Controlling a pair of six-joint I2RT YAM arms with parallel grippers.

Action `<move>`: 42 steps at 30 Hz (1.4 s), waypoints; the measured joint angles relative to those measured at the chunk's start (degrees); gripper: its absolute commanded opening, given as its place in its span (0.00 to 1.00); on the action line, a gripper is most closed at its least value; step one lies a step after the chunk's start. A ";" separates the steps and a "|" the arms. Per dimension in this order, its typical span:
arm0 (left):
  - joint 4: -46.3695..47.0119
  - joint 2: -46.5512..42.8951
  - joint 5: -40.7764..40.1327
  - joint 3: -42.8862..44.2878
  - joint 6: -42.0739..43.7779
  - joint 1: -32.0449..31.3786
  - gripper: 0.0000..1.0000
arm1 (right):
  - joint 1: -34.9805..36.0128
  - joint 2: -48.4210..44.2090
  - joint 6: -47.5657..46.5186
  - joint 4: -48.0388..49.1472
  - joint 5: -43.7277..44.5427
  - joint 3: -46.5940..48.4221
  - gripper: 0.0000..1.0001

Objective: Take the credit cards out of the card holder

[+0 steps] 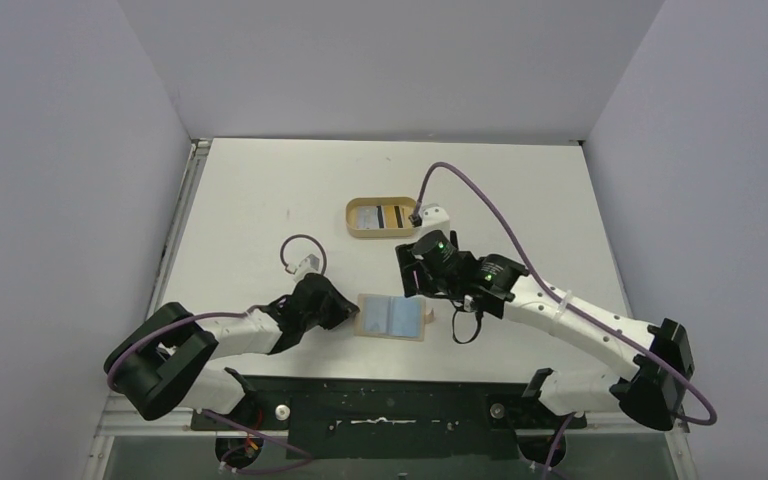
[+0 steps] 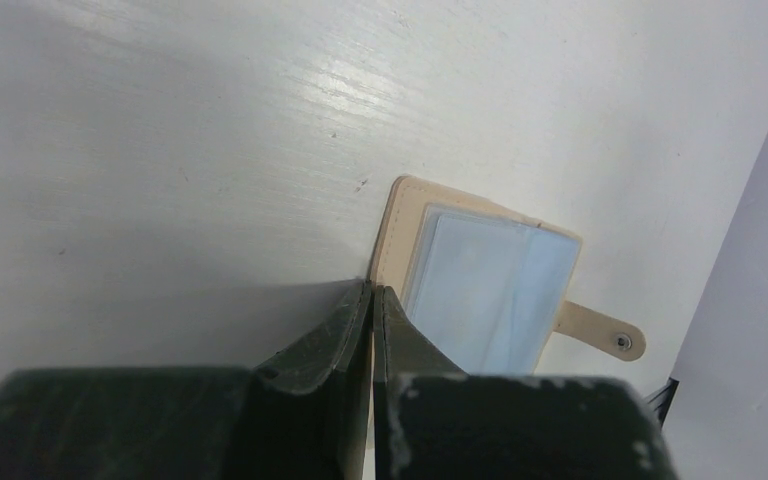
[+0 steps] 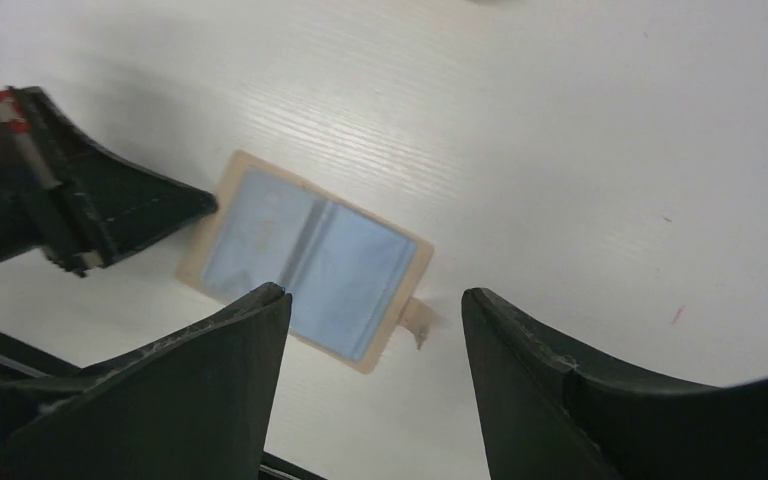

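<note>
Left gripper [image 2: 371, 295] clamped on left edge of card holder [image 1: 392, 316] | holder lay open, flat on table [image 1: 260, 200] | right gripper [image 3: 375, 293] hung above it, jaws spread, empty

Near corner of card holder [image 2: 480, 290] hidden behind left gripper [image 2: 371, 292] fingertips. What its clear pockets hold is blurred, unreadable. Cards in tray [image 1: 351, 220] beyond it too small to read.

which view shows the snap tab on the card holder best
Left wrist: the tab of the card holder is close and sharp, its snap visible. Right wrist shows it small and blurred; top external shows only a tiny stub.
</note>
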 measured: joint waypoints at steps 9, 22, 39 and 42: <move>-1.62 0.22 0.02 1.20 2.01 -0.31 0.00 | 5.51 12.61 0.70 3.96 -0.98 5.31 0.63; -1.62 0.22 0.26 1.29 3.78 -0.31 0.00 | 8.81 28.24 2.36 11.45 -3.30 6.10 0.59; -3.23 -0.87 0.13 1.38 4.70 -0.28 0.00 | 10.36 32.17 3.67 14.86 -1.11 5.53 0.57; -3.34 -0.96 0.13 1.38 4.70 -0.28 0.00 | 10.60 31.01 3.87 15.61 -0.68 3.87 0.57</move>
